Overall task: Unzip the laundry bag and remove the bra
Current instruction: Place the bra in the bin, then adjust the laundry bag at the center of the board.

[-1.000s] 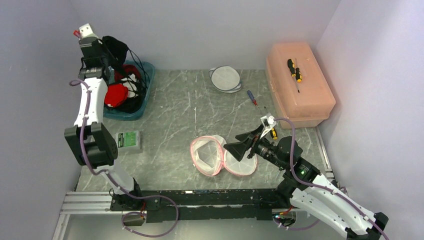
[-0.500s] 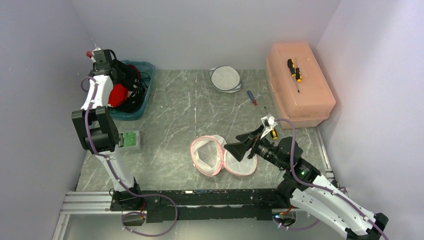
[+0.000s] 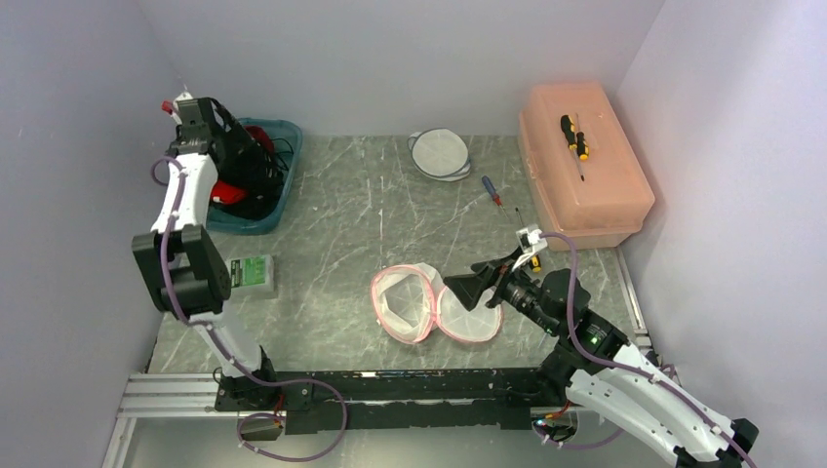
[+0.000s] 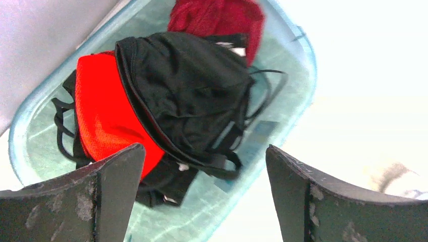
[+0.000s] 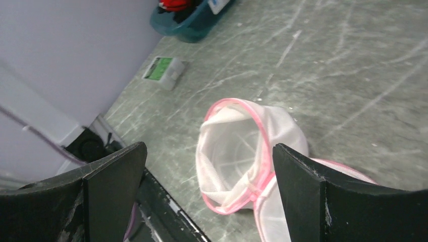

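— What is the left gripper [image 4: 202, 151] up to?

— Its jaws stand wide apart with nothing between them. It hangs over the basket [image 4: 303, 75] at the far left corner of the table [image 3: 351, 214]. The black bra [image 4: 192, 96] lies right below it, on top of the red clothes [image 4: 101, 111], with a strap trailing toward the basket's wall.

— Why there?

— I take the basket to be the drop spot. The bra is out of the bag, so the gripper lets go above the pile, where the bra cannot slide onto the table.

— And the right gripper [image 5: 209, 146]?

— It is also fully open and holds nothing. It hovers just beside the laundry bag [image 5: 237, 151] near the middle of the table. The bag's zip is undone, its mouth gapes, and no bra shows inside. It is probably parked there to steady the bag.

— What differs from a second ago?

— Then the left arm stood higher, with the gripper closed on the bra and dangling it above the basket. Now the arm is lower, the jaws are spread, and the bra rests in the basket. The right arm and the bag have barely shifted.
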Controlling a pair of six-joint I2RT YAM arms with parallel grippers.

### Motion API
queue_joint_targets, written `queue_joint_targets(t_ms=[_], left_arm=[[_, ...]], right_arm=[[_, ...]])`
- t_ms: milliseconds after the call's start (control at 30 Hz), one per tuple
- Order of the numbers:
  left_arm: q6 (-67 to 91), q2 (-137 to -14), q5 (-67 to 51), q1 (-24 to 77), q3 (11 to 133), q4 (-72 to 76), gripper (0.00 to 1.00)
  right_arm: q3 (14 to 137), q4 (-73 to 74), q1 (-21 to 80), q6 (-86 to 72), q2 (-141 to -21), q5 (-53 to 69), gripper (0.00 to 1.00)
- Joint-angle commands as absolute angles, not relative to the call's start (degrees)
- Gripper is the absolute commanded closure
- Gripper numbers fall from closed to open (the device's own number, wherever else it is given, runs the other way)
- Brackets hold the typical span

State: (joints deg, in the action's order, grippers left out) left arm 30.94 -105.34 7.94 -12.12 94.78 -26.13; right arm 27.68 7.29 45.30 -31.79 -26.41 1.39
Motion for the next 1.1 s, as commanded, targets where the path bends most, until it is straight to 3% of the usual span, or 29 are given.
queue_joint_targets(t_ms=[0,233,433,600,800,1067], left_arm=[[27.5,-89.3,6.0,-5.1,93.3,-23.1,0.06],[17.4,-72.7,7.9,25.0,78.5,-16.1,0.06],[13.8,-70.6,14.7,48.7,67.5,-15.9,0.06],[22.2,-66.6,12.3,51.8,57.2,-13.6,0.06],[26.4,-59.2,8.5,51.8,46.5,-9.7,0.1],[23.2,-62.1,-1.9,55.1,45.5,-7.1,0.06]], right_arm=[[31.1,13.4,45.3,-34.1,-26.3,-10.9,0.0],[32.9,22.5,44.6,-41.4,-33.1,-22.8,0.0],[29.2,25.3,36.8,-46.4,-34.5,-21.9,0.02],[23.1,25.3,29.6,-50.1,-33.8,-18.2,0.07],[18.7,27.4,28.3,-55.8,-34.6,-18.6,0.1],[17.8,28.4,28.2,-62.7,-36.6,-21.8,0.08]])
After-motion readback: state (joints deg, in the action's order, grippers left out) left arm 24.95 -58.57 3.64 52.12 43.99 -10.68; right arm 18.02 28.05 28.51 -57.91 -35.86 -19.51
